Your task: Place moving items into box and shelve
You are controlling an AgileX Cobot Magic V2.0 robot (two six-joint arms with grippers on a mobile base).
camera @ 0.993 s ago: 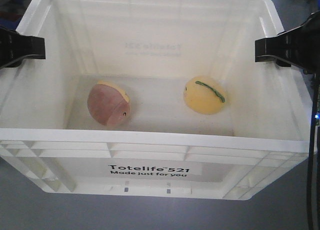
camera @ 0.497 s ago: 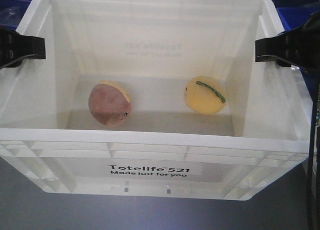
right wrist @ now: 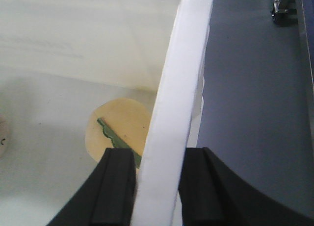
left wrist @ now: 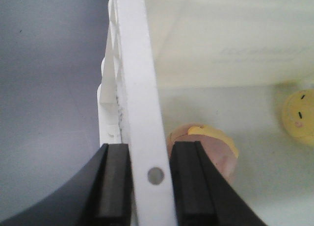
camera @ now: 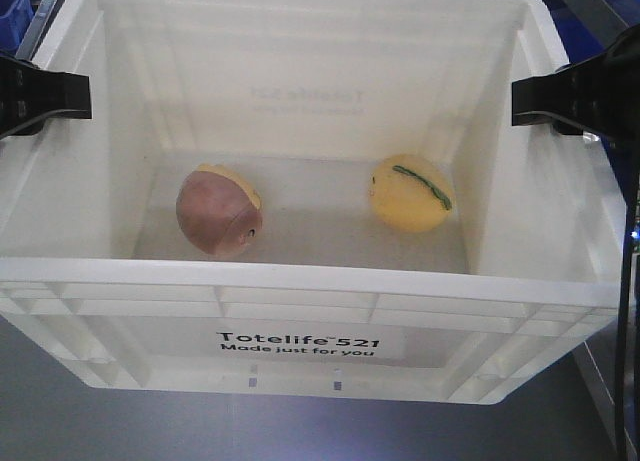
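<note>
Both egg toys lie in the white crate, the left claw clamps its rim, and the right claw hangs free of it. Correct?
Not quite: the right claw also clamps the rim of the crate, gripping it from both sides, as the right wrist-mounted view shows. The rest holds.

Showing in black print on the near wall of the white crate (camera: 120,326): "Totelife 521" above "Made just for you"; repeating faintly, mirrored, through the far wall.
</note>
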